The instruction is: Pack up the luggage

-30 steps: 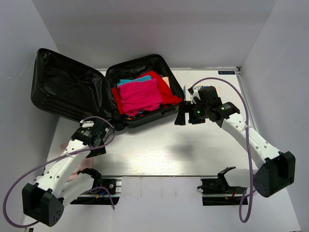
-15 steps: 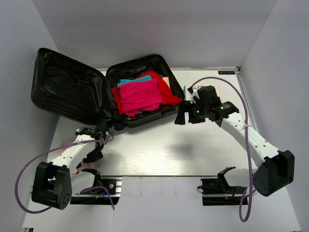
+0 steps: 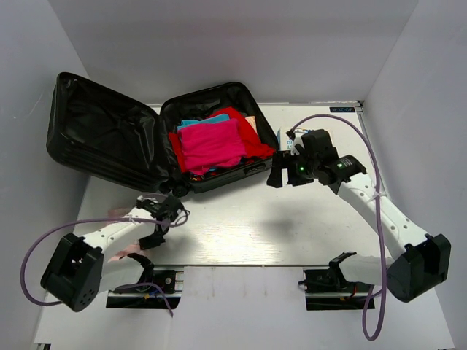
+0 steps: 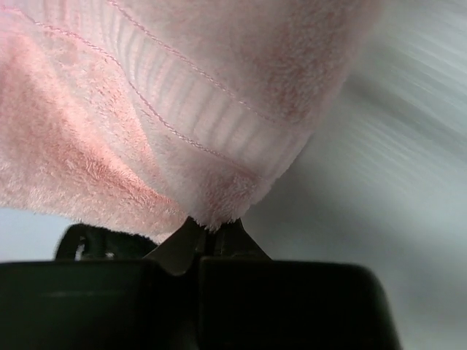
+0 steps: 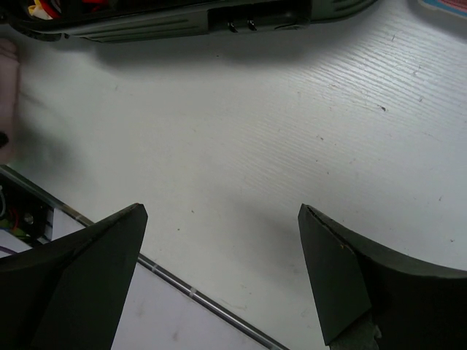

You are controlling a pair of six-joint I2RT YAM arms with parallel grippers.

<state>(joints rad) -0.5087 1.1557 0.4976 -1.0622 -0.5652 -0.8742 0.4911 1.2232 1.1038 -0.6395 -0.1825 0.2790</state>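
Note:
The luggage (image 3: 102,138) lies open at the back left, its black lined lid flat on the left. Its base (image 3: 248,171) is filled with folded magenta, red and teal clothes (image 3: 211,142). A pink towel (image 4: 182,109) fills the left wrist view, and my left gripper (image 4: 211,227) is shut on its lower edge. From above, that gripper (image 3: 151,238) is low at the table's front left, in front of the luggage, with a bit of the towel (image 3: 124,252) showing beside it. My right gripper (image 3: 276,169) hangs open just right of the luggage base (image 5: 182,22), nothing between its fingers (image 5: 109,255).
A small flat item with blue on it (image 3: 287,135) lies behind the right arm, by the luggage's right side. A metal strip (image 5: 197,295) runs along the table's near edge. White walls close in the left, back and right sides.
My left gripper went from open to shut on the pink towel, and its arm swung lower and towards the middle front. The right arm barely moved.

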